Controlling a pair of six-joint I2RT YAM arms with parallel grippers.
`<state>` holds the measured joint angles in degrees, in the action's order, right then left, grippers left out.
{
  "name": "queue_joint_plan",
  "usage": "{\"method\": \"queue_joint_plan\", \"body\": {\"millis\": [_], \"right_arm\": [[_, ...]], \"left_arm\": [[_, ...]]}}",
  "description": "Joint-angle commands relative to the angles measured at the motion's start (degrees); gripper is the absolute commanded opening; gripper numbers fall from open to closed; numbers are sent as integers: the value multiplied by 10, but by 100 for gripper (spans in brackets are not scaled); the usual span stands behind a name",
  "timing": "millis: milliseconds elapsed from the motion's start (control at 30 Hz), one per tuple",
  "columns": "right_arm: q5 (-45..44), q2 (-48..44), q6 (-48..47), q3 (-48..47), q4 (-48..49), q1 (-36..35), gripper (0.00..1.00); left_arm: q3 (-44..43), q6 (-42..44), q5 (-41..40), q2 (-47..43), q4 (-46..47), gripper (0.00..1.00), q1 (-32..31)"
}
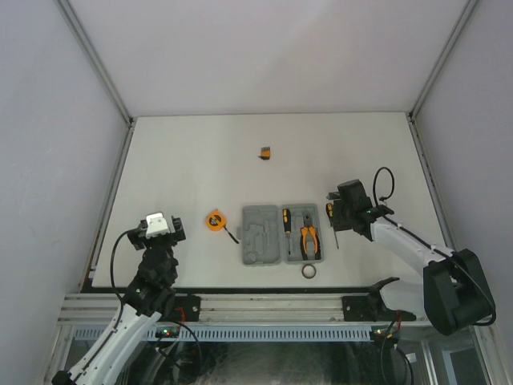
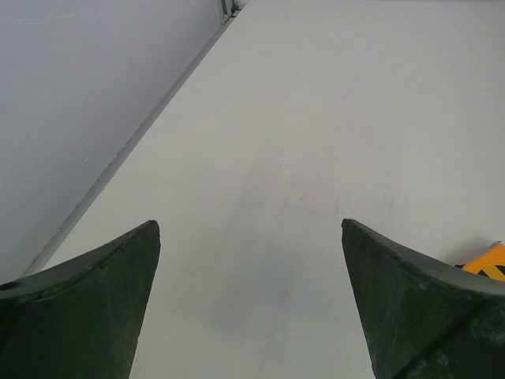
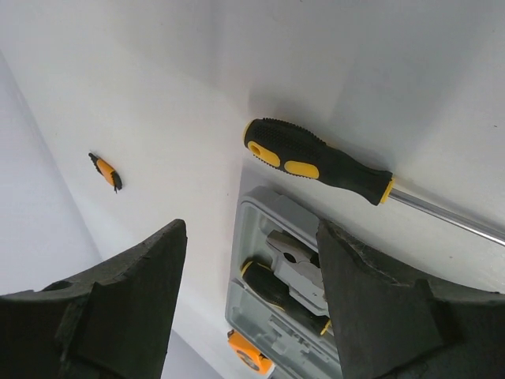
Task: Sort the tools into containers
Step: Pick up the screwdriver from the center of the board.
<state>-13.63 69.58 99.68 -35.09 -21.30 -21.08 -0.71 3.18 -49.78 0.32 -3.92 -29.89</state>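
toward the near middle of the bench point(image 1: 192, 160) the grey tool case point(image 1: 260, 237) lies open, recesses up. its right half holds one black-and-orange screwdriver point(image 1: 285, 222) and the orange-handled pliers point(image 1: 309, 241), side by side; its left half shows moulded recesses. second screwdriver point(image 1: 332, 218) lies on the bench just right of the case, not in it. seen from the right wrist, its handle sits just beyond the fingertips and its shaft runs off to the right. right jaws apart, poised at that screwdriver and the case's edge, nothing between the dark fingers point(image 3: 118, 316); cannot tell whether they touch the bench. round orange tape measure point(image 1: 214, 220) on the bench just left of the case, apart from it. small black ring point(image 1: 309, 272) on the bench just in front of the case's right half. tiny orange-black block point(image 1: 265, 151) alone, well back from the case. left arm point(image 1: 152, 273) stands at the near left. left jaws spread wide over the bench, gripping nothing; a sliver of the tape measure shows at the right edge of that wrist view.
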Motion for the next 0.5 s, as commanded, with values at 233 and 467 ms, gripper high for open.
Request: {"method": "queue_joint_plan", "body": {"millis": [233, 467], "right_arm": [[-3, 55, 85, 0, 12, 11, 67], [8, 89, 115, 0, 26, 32, 67]], "left_arm": [[48, 4, -5, -121, 5, 100, -1], [48, 4, -6, -120, 5, 100, -1]]}}
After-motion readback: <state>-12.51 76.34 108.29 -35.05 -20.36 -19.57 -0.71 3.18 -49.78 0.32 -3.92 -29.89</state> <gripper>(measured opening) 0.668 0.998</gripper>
